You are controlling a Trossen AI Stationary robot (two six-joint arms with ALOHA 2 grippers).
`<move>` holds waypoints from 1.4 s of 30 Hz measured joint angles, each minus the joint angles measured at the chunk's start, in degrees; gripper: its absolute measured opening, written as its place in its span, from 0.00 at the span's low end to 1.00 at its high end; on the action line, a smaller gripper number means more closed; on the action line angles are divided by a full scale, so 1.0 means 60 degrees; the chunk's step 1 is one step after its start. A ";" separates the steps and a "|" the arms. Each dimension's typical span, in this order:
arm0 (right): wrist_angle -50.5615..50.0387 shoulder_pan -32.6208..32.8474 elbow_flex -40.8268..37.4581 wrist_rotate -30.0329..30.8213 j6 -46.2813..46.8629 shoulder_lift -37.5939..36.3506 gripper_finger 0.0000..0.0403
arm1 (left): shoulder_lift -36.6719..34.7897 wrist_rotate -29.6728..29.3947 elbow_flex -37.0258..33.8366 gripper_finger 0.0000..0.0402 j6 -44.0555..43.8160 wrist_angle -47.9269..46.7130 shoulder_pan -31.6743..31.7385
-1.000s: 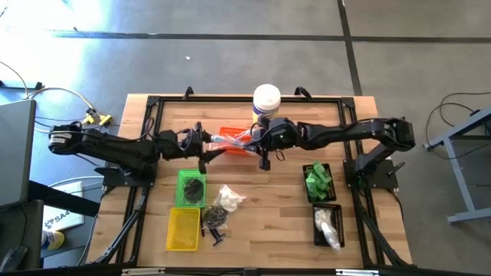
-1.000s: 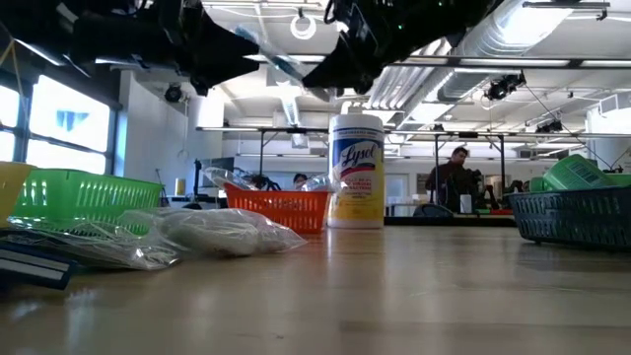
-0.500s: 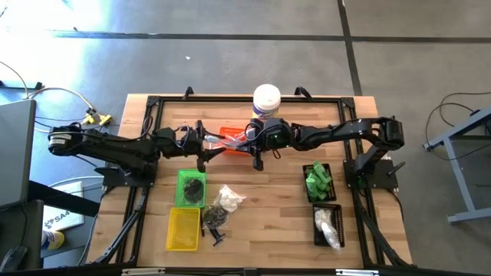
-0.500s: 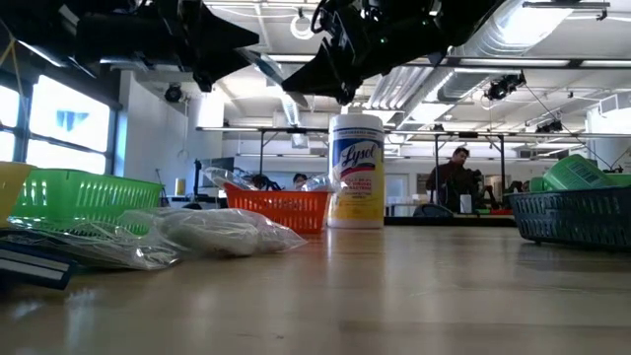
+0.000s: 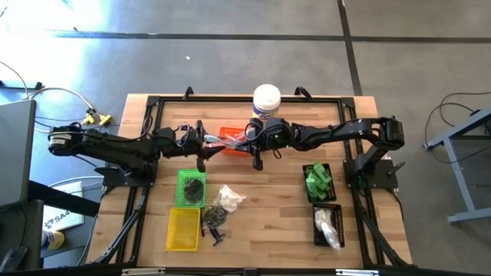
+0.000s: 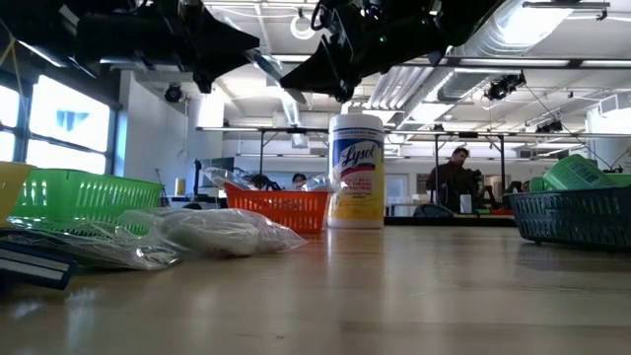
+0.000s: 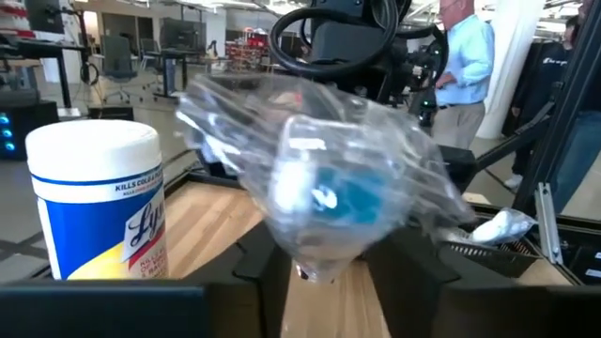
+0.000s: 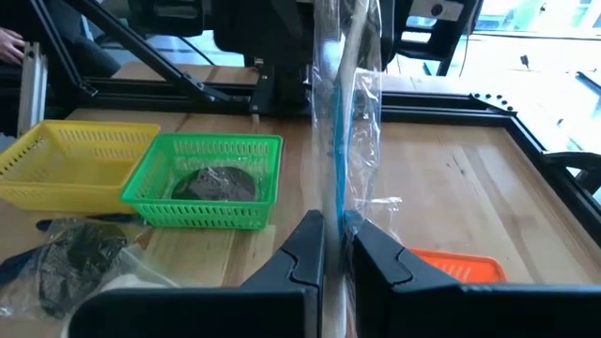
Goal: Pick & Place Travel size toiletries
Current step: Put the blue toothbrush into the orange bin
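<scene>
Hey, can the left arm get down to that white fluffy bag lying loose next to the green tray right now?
Probably not yet. The left hand is closing on one clear-wrapped stick that the right hand holds above the orange tray. Nothing covers the bag.

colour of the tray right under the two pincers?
Orange mesh tray; clearest in the low view, beside the wipes canister.

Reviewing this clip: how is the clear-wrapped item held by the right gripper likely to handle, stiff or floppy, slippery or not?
The clear-wrapped item probably has a floppy outer film: its wrapper looks crinkled and billows loosely beyond the left gripper. It may be slippery, being glossy plastic. It seems light, since the right gripper holds it up by one thin edge.
</scene>
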 joint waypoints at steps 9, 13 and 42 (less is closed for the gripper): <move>0.0200 0.0000 0.0000 0.0023 -0.0011 0.0000 0.04 | 0.0002 -0.0226 0.0002 0.20 0.0015 0.0522 0.0000; 0.0209 0.0000 0.0000 0.0015 0.0000 0.0000 0.04 | 0.0002 -0.0237 0.0000 0.15 0.0015 0.0497 0.0000; -0.0231 0.0007 0.0007 0.0643 -0.0608 -0.0377 0.57 | -0.0002 -0.0197 0.0004 0.07 0.0126 -0.0173 0.0000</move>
